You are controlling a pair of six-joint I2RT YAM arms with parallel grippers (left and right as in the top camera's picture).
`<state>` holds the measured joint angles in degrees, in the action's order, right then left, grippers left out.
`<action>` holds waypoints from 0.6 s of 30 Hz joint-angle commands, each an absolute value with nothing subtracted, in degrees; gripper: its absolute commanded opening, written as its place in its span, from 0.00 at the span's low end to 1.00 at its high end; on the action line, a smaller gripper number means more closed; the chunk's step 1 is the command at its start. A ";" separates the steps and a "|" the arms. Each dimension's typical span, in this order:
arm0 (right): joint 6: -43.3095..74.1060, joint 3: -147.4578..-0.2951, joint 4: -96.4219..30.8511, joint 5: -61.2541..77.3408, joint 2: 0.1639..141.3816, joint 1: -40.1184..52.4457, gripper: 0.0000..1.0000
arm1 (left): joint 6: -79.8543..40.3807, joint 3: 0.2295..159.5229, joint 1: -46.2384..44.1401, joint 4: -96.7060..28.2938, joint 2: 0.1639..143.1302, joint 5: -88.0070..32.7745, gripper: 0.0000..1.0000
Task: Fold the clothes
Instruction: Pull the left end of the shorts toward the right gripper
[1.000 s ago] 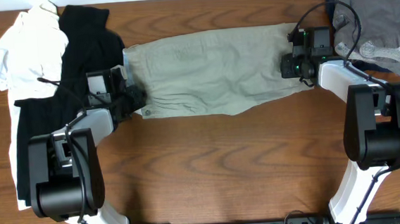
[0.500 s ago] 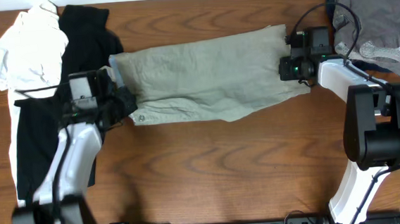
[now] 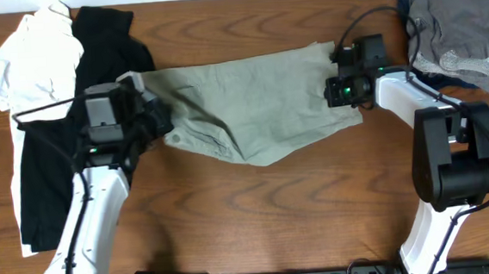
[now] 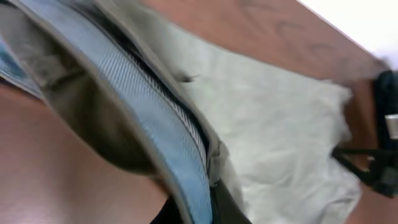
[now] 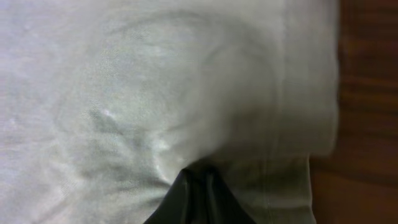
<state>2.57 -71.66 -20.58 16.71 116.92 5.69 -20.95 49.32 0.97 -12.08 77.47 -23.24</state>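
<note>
The khaki-beige trousers [image 3: 251, 106] lie stretched across the table's middle, sagging in folds toward the front. My left gripper [image 3: 148, 122] is shut on their waistband end; the left wrist view shows the pale blue striped waistband lining [image 4: 149, 118] running into my jaws [image 4: 202, 208]. My right gripper [image 3: 338, 87] is shut on the leg-hem end; in the right wrist view the cloth [image 5: 155, 93] bunches into my closed fingertips [image 5: 199, 186].
A white garment [image 3: 36, 56] and a black garment [image 3: 65, 158] lie at the left. A grey garment [image 3: 461, 27] lies at the back right corner. Bare wooden table [image 3: 276, 212] shows in front of the trousers.
The right gripper moved left toward the left one with the trousers held. The left arm rose. The trousers went slack and now sag and wrinkle in the middle.
</note>
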 commanded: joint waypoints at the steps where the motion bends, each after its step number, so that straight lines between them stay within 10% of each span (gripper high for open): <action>1: 5.48 -70.37 -22.24 16.73 118.54 7.66 0.07 | -24.40 50.63 -3.66 -9.06 78.28 -23.40 0.06; 18: 6.81 -70.37 -23.68 16.78 118.54 7.64 0.05 | -29.06 55.09 -26.46 17.63 92.25 -23.33 0.06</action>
<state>5.89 -71.94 -21.82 16.91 116.92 6.26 -28.16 51.55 -23.81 14.41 88.88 -22.72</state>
